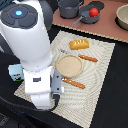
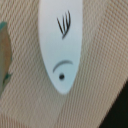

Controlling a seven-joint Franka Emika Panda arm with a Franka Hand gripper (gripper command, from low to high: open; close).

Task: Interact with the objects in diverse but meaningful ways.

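Wrist view: fish [image 2: 61,45] in mid-frame, flat, smooth, white, oval tapering to rounded head; black dot eye, curved gill line, fin strokes. Lies on ribbed beige mat [image 2: 30,105].

Claw state: cannot tell; arm hides it in exterior view, fingers out of wrist frame.

On mat: plate [image 1: 68,65], fork [image 1: 73,83], knife [image 1: 87,58], glossy golden loaf [image 1: 79,44]. Carton [image 1: 16,72] beside arm. Far: grey pot [image 1: 70,7], tomato [image 1: 93,12].

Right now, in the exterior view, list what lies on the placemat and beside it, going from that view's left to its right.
Milk carton → robot arm → plate → bread loaf. The two orange-handled utensils overlap the plate's span, so they are left out.
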